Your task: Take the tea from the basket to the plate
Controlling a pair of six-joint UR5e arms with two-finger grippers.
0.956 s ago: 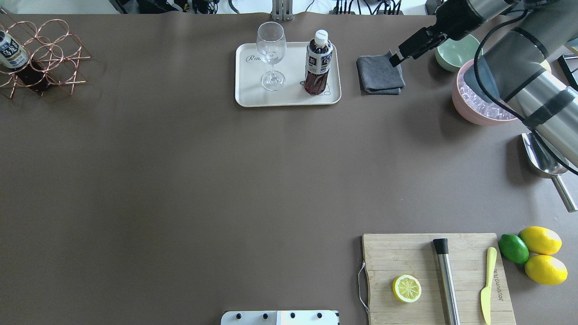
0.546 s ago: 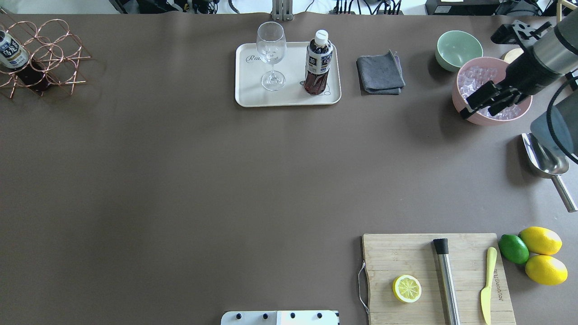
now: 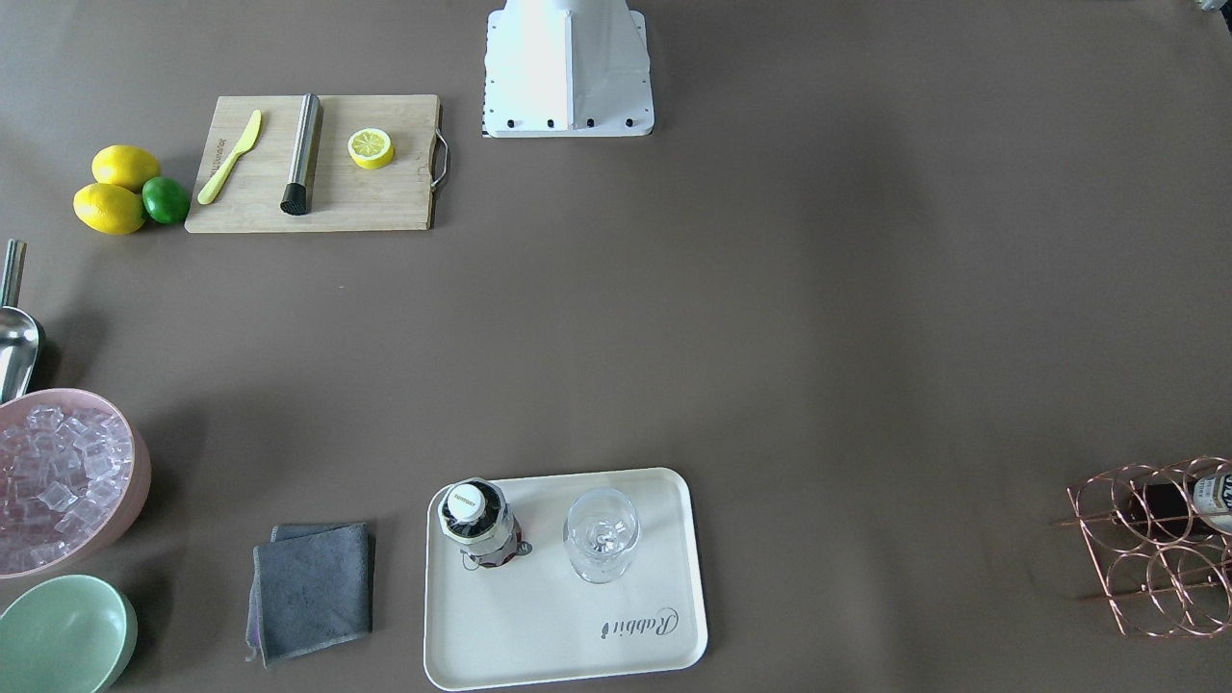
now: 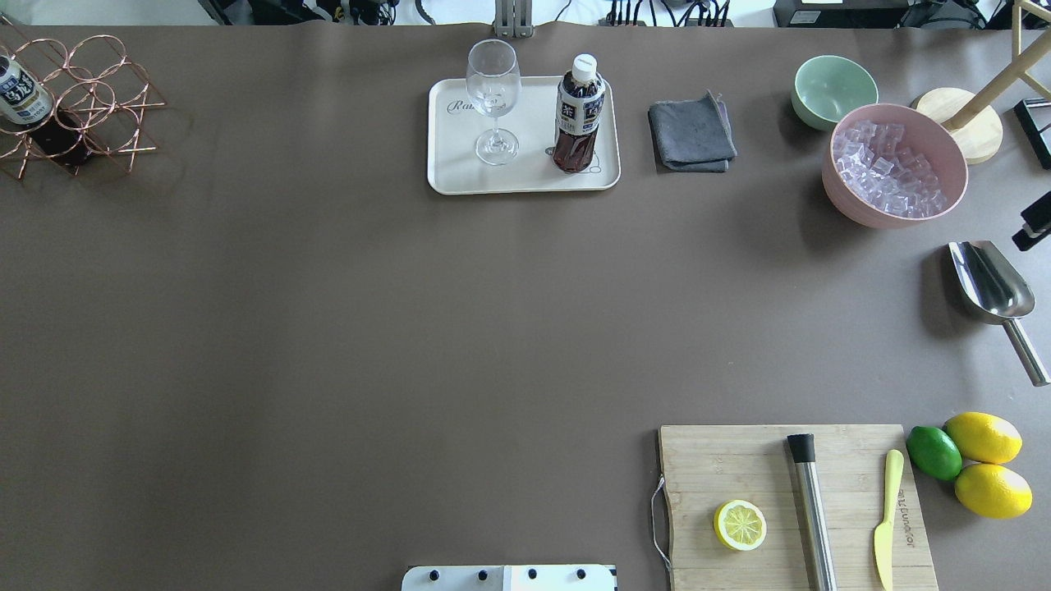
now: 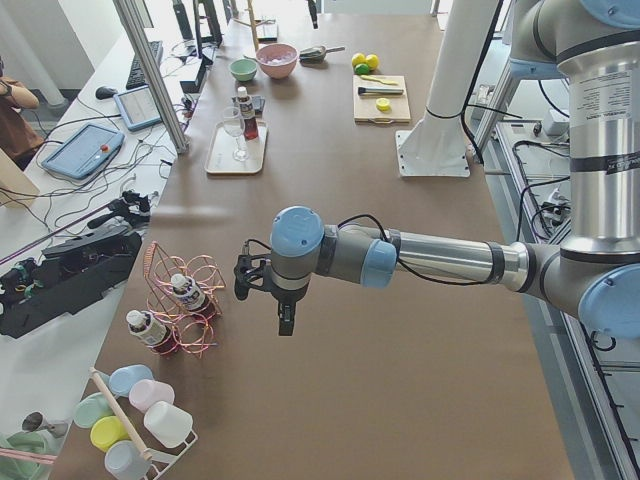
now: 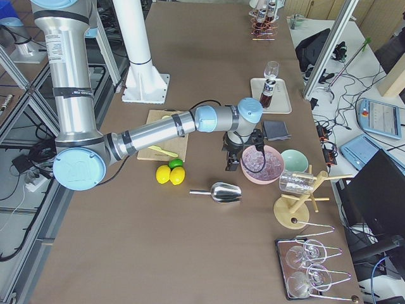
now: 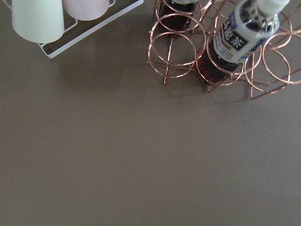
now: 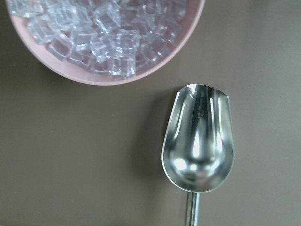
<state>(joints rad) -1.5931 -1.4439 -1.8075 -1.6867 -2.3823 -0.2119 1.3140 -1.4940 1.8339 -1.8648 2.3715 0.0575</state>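
Note:
The tea bottle (image 4: 579, 115), with red-brown liquid and a white cap, stands upright on the cream plate (image 4: 460, 176), at its right end; it also shows in the front view (image 3: 476, 525). The copper wire basket (image 4: 98, 90) is at the far left and holds bottles with blue-and-white labels (image 7: 240, 37). My right gripper (image 4: 1036, 223) is just inside the right edge, above the metal scoop (image 8: 197, 141); it is open. My left gripper (image 5: 281, 318) hovers beside the basket (image 5: 185, 295); it is open. Neither holds anything that I can see.
A wine glass (image 4: 493, 98) stands on the plate beside the tea. A grey cloth (image 4: 691, 135), mint bowl (image 4: 833, 90) and pink ice bowl (image 4: 846, 197) lie to the right. A wooden board (image 4: 739, 460) with lemon half, muddler and knife sits at front right, with lemons beside it.
My right arm has drawn back from beside the grey cloth, past the ice bowl, to the table's right edge. The tea bottle and plate have not moved.

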